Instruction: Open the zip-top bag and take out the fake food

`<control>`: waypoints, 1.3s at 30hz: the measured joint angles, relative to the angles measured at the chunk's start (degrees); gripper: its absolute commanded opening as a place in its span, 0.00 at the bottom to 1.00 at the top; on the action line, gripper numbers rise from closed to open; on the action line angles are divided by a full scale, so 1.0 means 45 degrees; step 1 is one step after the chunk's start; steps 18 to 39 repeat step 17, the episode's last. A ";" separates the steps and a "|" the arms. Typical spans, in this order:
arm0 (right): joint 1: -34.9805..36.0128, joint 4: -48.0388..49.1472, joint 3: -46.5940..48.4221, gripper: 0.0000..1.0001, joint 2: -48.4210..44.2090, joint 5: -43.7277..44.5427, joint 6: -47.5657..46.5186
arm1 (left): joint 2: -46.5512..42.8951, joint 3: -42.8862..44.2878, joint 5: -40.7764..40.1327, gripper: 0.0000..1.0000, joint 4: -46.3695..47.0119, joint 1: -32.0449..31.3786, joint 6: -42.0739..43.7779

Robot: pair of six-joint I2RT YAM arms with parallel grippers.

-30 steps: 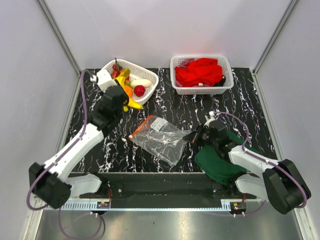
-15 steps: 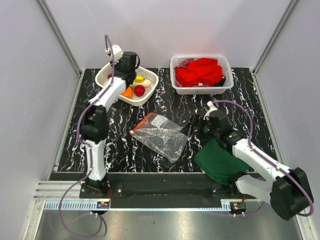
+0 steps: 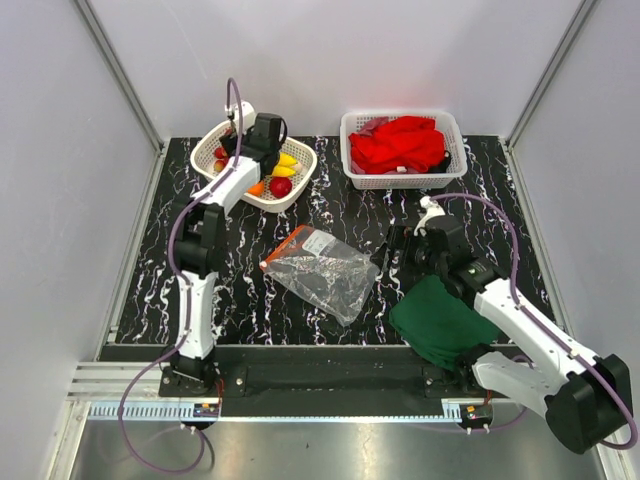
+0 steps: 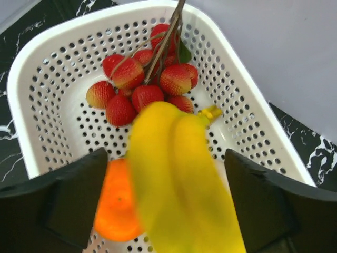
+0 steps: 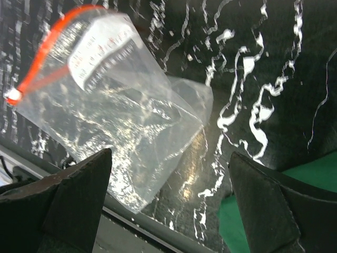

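Fake food (image 3: 285, 163) is sitting in the white basket (image 4: 247, 105) at the far left of the black marbled table (image 3: 250, 290). The left gripper (image 4: 166, 155) is hovering over that basket with its fingers spread wide. In the left wrist view the yellow bananas (image 4: 181, 179) are showing blurred in the gap, and neither finger is visibly pressing on them. Just beside the bananas an orange (image 4: 117, 203) is lying on the basket floor, and a reddish bunch (image 4: 142, 87) on a stem is lying toward the far wall. Seen from above, a red apple (image 3: 281, 186) is resting near the basket's near rim.

The zip-top bag (image 3: 322, 272) is lying flat on the table between the two arms, close in front of that basket. Its orange-red zip strip (image 5: 52, 39) is running along the far-left edge; whether it is sealed cannot be told. The right gripper (image 5: 169, 154) is hanging over the bag's right end, fingers spread and gripping nothing. A dark green cloth (image 3: 440, 322) is lying under the right arm, and a red cloth (image 3: 398, 143) is filling a second white basket (image 3: 400, 182) at the far right.
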 measured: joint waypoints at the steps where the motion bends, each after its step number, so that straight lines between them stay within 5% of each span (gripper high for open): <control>1: 0.0000 -0.0102 0.0000 1.00 0.0151 -0.0019 -0.0024 | -0.0267 -0.0350 0.0049 0.99 0.0005 0.0000 0.0102; 6: 0.0000 -0.0437 0.0000 1.00 0.0170 -0.0034 0.0015 | -0.3206 -0.3371 0.0855 0.99 -0.0126 -0.0272 0.0578; 13: 0.0000 -0.0991 0.0000 1.00 -0.0306 -0.0029 0.0335 | -1.3381 -1.1191 0.3968 0.99 0.0860 -0.3619 -0.0374; 17: 0.0000 -0.1073 -0.0165 1.00 -0.0816 -0.0243 0.0423 | -1.7583 -1.4897 0.5702 0.99 0.2336 -0.5260 -0.1263; 39: 0.0000 -0.1073 -0.0165 1.00 -0.0816 -0.0243 0.0423 | -1.7583 -1.4897 0.5702 0.99 0.2336 -0.5260 -0.1263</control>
